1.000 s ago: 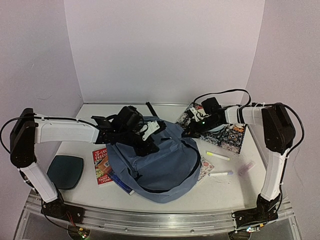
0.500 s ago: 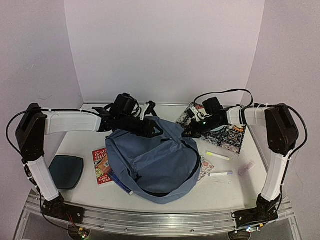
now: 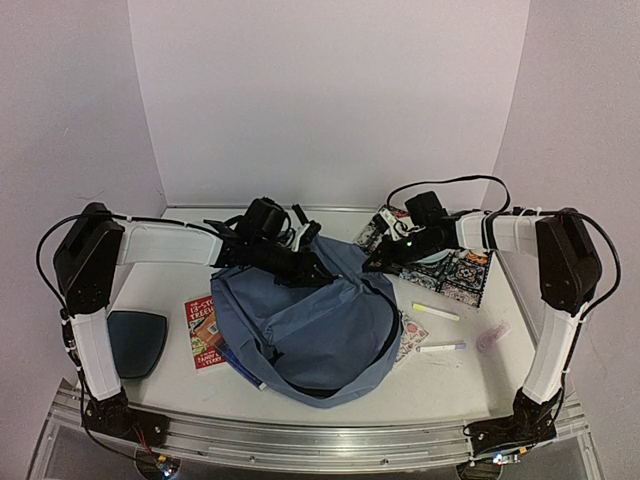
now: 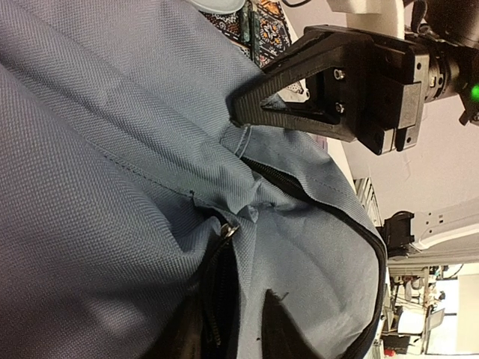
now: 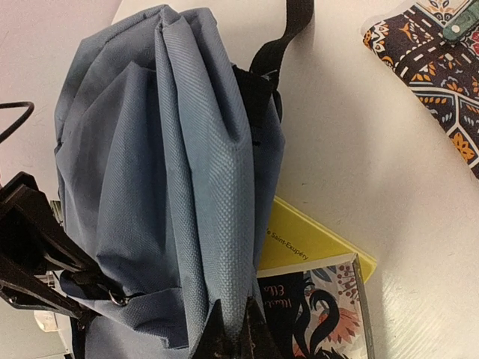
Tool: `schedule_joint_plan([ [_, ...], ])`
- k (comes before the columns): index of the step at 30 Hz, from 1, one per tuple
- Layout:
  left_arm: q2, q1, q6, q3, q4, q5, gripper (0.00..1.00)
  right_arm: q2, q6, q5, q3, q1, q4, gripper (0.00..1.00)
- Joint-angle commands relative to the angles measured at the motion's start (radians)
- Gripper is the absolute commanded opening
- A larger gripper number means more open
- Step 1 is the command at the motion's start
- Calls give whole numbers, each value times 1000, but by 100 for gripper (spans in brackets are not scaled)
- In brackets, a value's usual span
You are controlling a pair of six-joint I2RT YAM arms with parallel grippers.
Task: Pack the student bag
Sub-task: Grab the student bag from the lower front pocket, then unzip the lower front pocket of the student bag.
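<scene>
Though limp, bag (image 5: 150, 149) in right gripper (image 5: 230, 330)

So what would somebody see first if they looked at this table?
The big slate-blue backpack slumped in the middle of the table, for sure. Both robot arms reach to its far edge: the right claw pinches a fold of its fabric, and the left claw sits by the zipper. Next, the red book poking out from under its left side.

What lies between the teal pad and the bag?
A red booklet lies flat between the pad and the bag, its right edge at the bag. The top view shows this.
</scene>
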Motion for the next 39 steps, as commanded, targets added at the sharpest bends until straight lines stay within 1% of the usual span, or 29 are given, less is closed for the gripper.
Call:
schedule_joint_plan([
  [1, 7, 0, -23, 49, 39, 36, 15, -61, 5, -10, -11, 10, 29, 0],
  [2, 5, 0, -25, 47, 40, 38, 10, -64, 5, -8, -12, 10, 29, 0],
  [3, -2, 0, -25, 41, 40, 35, 7, -66, 5, -7, -13, 9, 29, 0],
  [6, -28, 0, -24, 20, 41, 9, 0, -70, 2, 1, -16, 10, 29, 0],
  [17, -185, 27, -60, -146, 37, -36, 0, -81, -4, 53, -28, -2, 26, 0],
  [22, -267, 37, -67, -236, -1, -56, 0, -89, 3, 80, -36, -26, 25, 0],
  [25, -322, 43, -52, -275, -55, -100, 0, -90, 7, 92, -32, -42, 23, 0],
  [31, -450, 49, -4, -343, -217, -224, 0, -81, 24, 117, -15, -80, 17, 0],
  [39, -601, 51, 28, -413, -413, -421, 0, -33, 18, 145, 50, -92, -7, 0],
])
